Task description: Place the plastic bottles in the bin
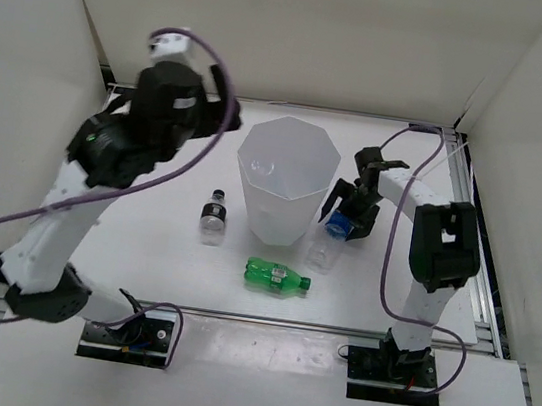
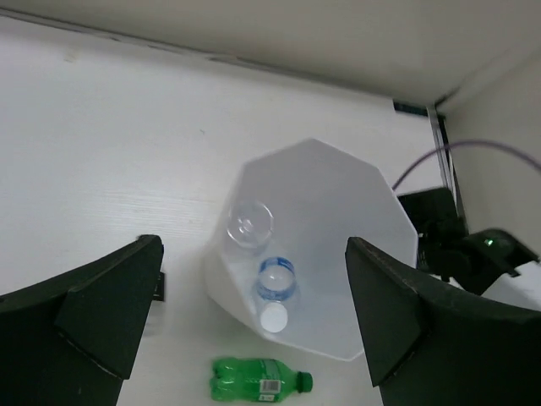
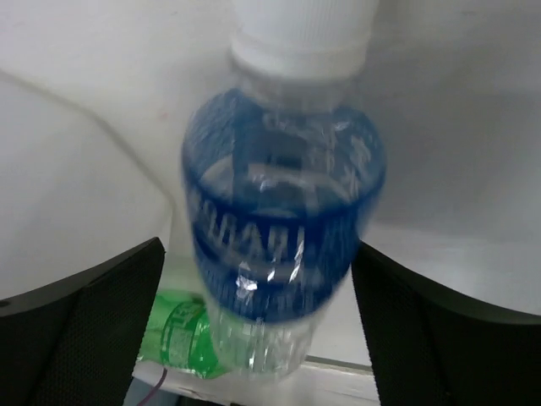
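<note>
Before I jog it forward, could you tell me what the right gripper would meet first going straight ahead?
The blue-label bottle, which sits between its fingers directly ahead; whether they touch it I cannot tell.

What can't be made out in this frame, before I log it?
Right wrist view: blue-labelled bottle blurred; whether the right pincer touches it is unclear.
Left wrist view: black-labelled bottle mostly hidden behind a finger of the left pincer.
Top view: left pincer hidden beneath its own arm; contents of the bin barely show.
</note>
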`<action>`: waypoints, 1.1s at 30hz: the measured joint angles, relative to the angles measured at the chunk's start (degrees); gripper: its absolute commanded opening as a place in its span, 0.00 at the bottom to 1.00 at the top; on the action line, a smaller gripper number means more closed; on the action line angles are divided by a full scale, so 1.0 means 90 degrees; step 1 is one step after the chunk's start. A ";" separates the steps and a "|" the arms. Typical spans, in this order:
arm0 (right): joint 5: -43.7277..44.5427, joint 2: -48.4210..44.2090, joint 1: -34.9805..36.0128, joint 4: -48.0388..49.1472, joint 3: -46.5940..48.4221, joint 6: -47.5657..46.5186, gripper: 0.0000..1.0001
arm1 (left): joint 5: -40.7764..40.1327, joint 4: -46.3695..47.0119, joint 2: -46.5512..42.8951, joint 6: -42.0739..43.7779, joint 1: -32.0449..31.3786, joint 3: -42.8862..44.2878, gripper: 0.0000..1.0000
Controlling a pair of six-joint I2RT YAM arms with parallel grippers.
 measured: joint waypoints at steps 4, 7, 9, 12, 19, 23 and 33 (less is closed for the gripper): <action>-0.0044 0.0639 0.0061 0.0090 0.0015 0.0000 0.66 | -0.0515 -0.0204 -0.1158 -0.0204 0.0495 -0.0784 1.00; -0.0087 0.0607 0.0029 0.0073 0.0010 0.0051 0.52 | -0.0770 -0.0435 -0.1508 -0.0425 0.0860 -0.1630 1.00; -0.0007 0.0488 0.0029 0.0058 -0.0002 0.0039 0.47 | -0.0843 -0.0580 -0.1481 -0.0602 0.1127 -0.2356 1.00; 0.0107 -0.0068 0.0012 -0.0163 -0.0017 0.0017 0.38 | -0.0646 -0.0554 -0.1275 -0.0814 0.1537 -0.3565 1.00; 0.0376 -0.1639 -0.0061 -0.1214 0.2419 -0.0017 0.36 | 0.0801 0.0622 -0.1387 -0.0838 0.2543 -0.5627 1.00; 0.0619 -0.1739 0.0284 -0.1205 0.5008 -0.0158 0.36 | 0.1353 0.1404 -0.1168 -0.0828 0.2747 -0.6030 1.00; 0.0787 -0.0692 0.1382 -0.1141 0.6353 -0.0398 1.00 | 0.2499 0.2399 0.0563 -0.0619 0.2786 -0.6154 1.00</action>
